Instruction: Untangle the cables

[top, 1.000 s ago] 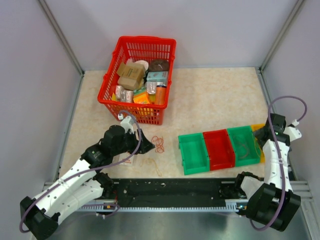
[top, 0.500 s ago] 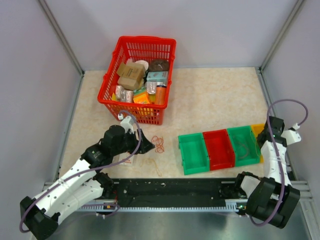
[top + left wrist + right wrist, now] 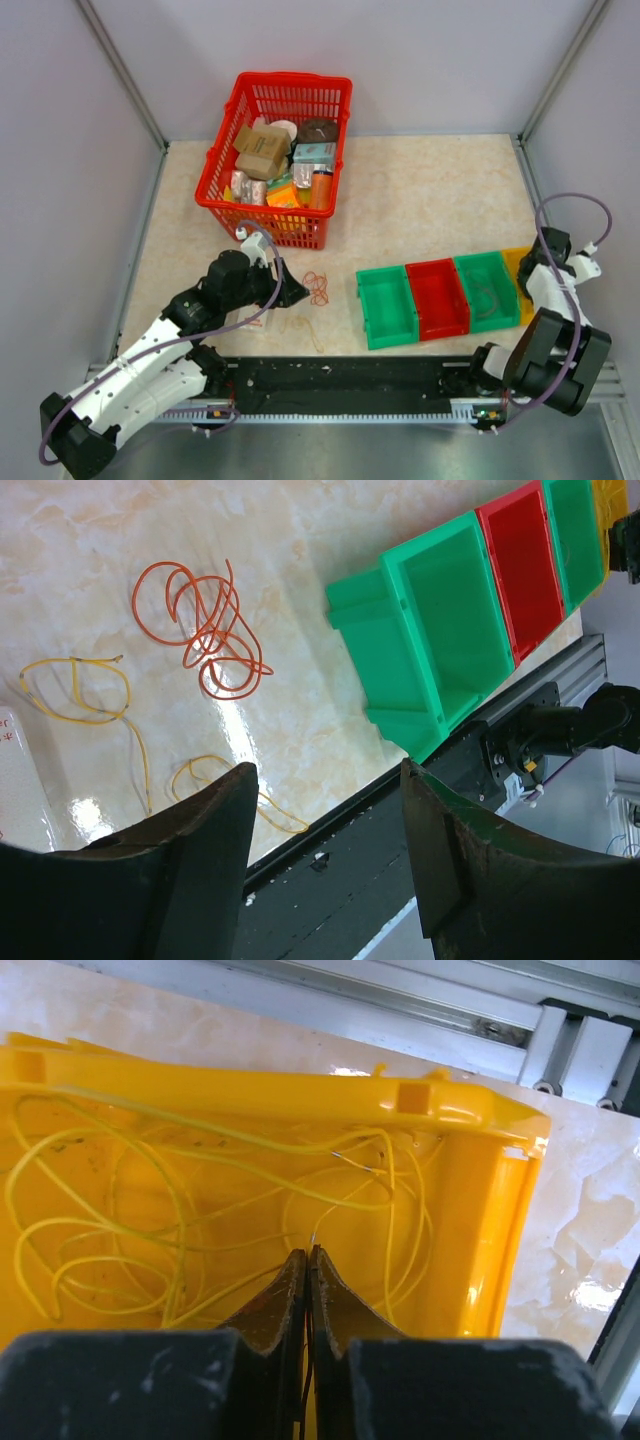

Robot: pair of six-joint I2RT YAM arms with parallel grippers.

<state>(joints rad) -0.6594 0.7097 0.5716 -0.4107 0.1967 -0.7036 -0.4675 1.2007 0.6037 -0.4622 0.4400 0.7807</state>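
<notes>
The cables lie in separate groups. An orange-red tangle (image 3: pixel 205 630) rests on the table (image 3: pixel 430 200) just ahead of my left gripper (image 3: pixel 325 770), which hovers open and empty above the near table edge. Two loose yellow wires (image 3: pixel 80 690) lie beside the tangle, toward the rail. In the top view the tangle (image 3: pixel 317 288) sits right of the left gripper (image 3: pixel 298 293). My right gripper (image 3: pixel 308 1252) hangs shut inside the yellow bin (image 3: pixel 480 1220), over several yellow wires (image 3: pixel 150 1240). One bare wire end sits right at its tips.
A row of bins stands at the right: green (image 3: pixel 388 305), red (image 3: pixel 438 298), green (image 3: pixel 487 290), then yellow (image 3: pixel 518 262). A red basket (image 3: pixel 275 150) full of packages stands at the back. A black rail (image 3: pixel 340 385) runs along the near edge.
The right gripper has gone from wide open to shut over the yellow bin, and its arm has leaned forward and down. The left arm and the wires on the table have not moved.
</notes>
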